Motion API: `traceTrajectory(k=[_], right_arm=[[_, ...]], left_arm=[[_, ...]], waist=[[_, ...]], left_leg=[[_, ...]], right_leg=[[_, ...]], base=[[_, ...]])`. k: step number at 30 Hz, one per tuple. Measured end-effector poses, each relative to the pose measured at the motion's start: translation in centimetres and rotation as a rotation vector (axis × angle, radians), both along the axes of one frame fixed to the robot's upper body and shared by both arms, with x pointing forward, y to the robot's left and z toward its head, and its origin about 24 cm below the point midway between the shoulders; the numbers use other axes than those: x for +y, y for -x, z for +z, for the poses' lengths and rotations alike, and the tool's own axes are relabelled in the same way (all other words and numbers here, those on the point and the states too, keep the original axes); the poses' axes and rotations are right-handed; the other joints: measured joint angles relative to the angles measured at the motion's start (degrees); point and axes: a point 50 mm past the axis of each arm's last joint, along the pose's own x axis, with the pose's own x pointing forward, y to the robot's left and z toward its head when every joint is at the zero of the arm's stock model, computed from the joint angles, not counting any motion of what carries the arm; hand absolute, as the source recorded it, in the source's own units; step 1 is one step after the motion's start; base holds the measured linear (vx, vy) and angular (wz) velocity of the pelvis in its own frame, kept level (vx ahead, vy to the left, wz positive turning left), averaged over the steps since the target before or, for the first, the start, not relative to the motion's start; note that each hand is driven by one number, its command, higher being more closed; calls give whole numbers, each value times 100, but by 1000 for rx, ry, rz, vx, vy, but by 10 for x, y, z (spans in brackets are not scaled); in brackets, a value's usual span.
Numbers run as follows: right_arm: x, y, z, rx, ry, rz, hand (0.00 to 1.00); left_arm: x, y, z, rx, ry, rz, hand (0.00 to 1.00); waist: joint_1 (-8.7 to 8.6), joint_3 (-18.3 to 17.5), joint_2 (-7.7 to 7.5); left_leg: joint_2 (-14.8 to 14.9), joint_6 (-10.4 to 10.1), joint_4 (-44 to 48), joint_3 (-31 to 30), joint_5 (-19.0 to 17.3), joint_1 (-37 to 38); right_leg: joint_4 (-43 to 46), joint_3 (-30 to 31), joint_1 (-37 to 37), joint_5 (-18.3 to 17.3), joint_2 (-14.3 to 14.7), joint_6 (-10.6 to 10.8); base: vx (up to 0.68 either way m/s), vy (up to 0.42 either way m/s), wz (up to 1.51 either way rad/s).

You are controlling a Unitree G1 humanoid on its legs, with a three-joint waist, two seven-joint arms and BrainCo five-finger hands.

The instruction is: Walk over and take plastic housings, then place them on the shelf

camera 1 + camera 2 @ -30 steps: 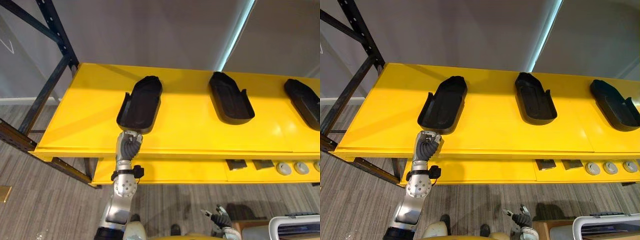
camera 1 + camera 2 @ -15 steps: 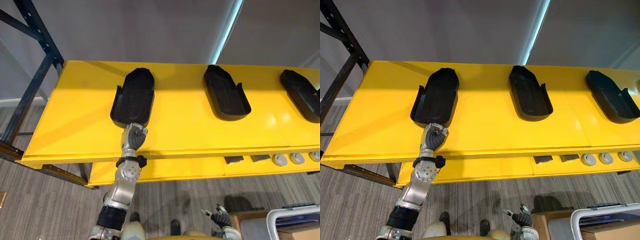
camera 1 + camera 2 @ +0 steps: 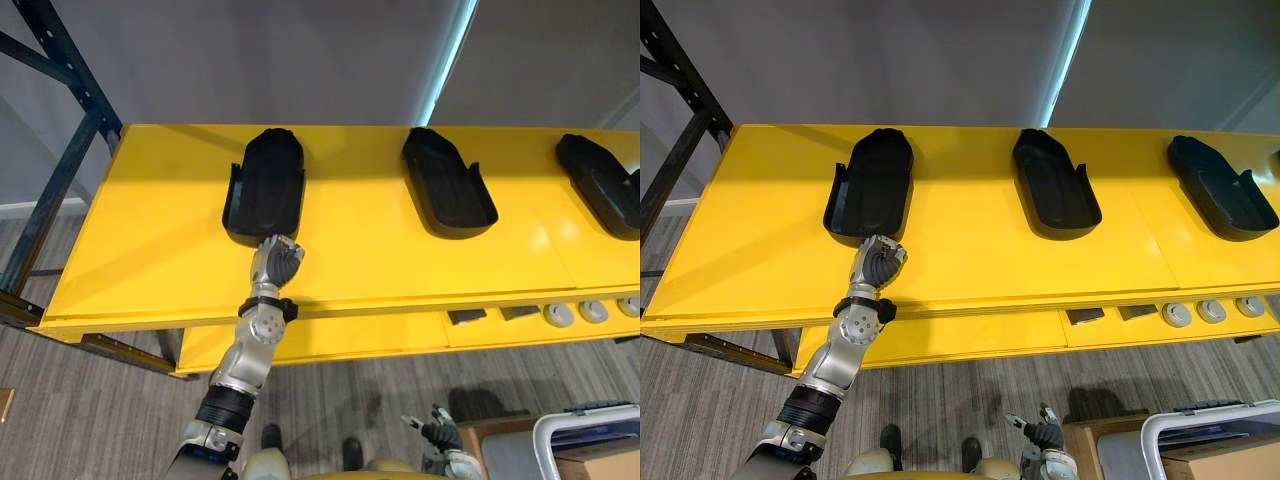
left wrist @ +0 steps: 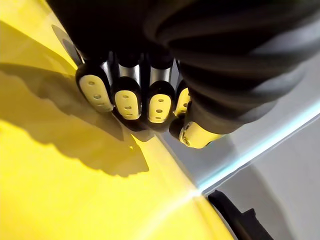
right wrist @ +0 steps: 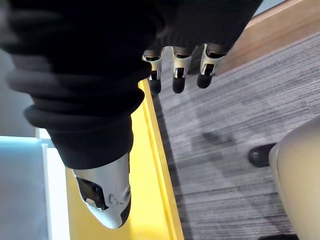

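Three black plastic housings lie open side up on the yellow shelf (image 3: 380,260): the left one (image 3: 265,185), the middle one (image 3: 448,182) and the right one (image 3: 600,185). My left hand (image 3: 276,262) is raised to the shelf's front part, right at the near end of the left housing. Its fingers (image 4: 125,97) are curled with the thumb beside them, and nothing shows inside them. My right hand (image 3: 436,433) hangs low by my side over the floor, with its fingers (image 5: 180,75) straight and nothing in them.
A lower yellow shelf (image 3: 330,340) carries small grey parts and round discs (image 3: 560,315) on the right. A dark blue rack upright (image 3: 60,70) stands at the left. A white bin (image 3: 590,440) sits on the floor at the lower right.
The camera has shifted. The left housing has turned from slanted to nearly straight and lies farther back on the shelf. My left hand has followed its near end.
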Motion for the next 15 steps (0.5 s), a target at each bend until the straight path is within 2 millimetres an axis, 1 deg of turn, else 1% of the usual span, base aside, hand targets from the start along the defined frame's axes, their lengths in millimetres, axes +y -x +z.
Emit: traceTrajectory(k=[1, 2, 3, 5, 6, 7, 9, 10, 11, 13, 14, 15], right_arm=[[0, 1, 0, 2, 0, 0, 0], [0, 1, -1, 7, -1, 0, 0], [0, 1, -1, 7, -2, 1, 0], [0, 1, -1, 7, -1, 1, 0], [0, 1, -1, 7, -2, 1, 0], [1, 1, -1, 9, -2, 2, 0], [1, -1, -1, 8, -4, 5, 0], [2, -1, -2, 10, -5, 6, 0], [2, -3, -2, 8, -6, 7, 0], [2, -4, -1, 6, -5, 8, 0], [2, -4, -1, 5, -7, 8, 0], [3, -7, -1, 0, -7, 11, 0]], left_arm=[[0, 3, 4, -22, 7, -2, 100], [2, 9, 16, -80, 19, -6, 100], [4, 13, 23, -115, 22, -10, 100], [12, 32, 55, -291, 44, -24, 100], [17, 40, 66, -352, 65, -22, 100], [23, 49, 75, -409, 82, -5, 100], [47, 75, 95, -546, 154, 71, 100], [53, 81, 99, -577, 166, 100, 100], [67, 95, 104, -633, 206, 160, 100], [83, 109, 106, -690, 295, 237, 100], [98, 119, 102, -711, 370, 313, 100], [112, 130, 94, -709, 441, 404, 100]], waist=[[2, 0, 1], [18, 0, 0], [26, 0, 1], [40, -1, 5], [41, -1, 7], [50, -1, 8], [63, 4, 18], [76, 4, 18], [126, 4, 20], [206, 12, 38], [209, 13, 51], [209, 10, 62]], left_leg=[[-6, 0, 1, -12, 0, 18], [-16, 1, -2, -26, -1, 59], [-21, 1, -2, -35, -1, 74], [-49, 10, 6, -129, 5, 86], [-62, 14, 12, -178, 8, 89], [-71, 14, 24, -214, 8, 102], [-91, 15, 63, -331, 6, 103], [-92, 14, 75, -354, 6, 103], [-90, 13, 94, -379, 4, 105], [-92, 13, 110, -439, 5, 107], [-110, 12, 112, -523, 2, 107], [-130, 18, 117, -599, -3, 117]], right_leg=[[-7, -9, 29, 0, -5, 0], [-15, -20, 83, -1, -13, 1], [-23, -27, 105, -1, -16, 1], [-50, -118, 176, -3, -21, 3], [-71, -162, 216, -3, -22, 3], [-94, -194, 264, -3, -22, 3], [-109, -312, 341, -6, -27, 6], [-109, -328, 359, -8, -29, 7], [-109, -347, 385, -9, -30, 7], [-112, -405, 426, -12, -37, 7], [-107, -491, 475, -38, -62, 3], [-96, -568, 515, -70, -76, -5]], base=[[-18, 4, 10], [-7, 3, 7], [-9, 3, 12], [-12, -8, 22], [-4, -18, 25], [0, -19, 23], [-1, -15, 26], [-9, -9, 21], [-11, -5, 12], [-27, -6, 19], [-52, -10, 36], [-54, -13, 33]])
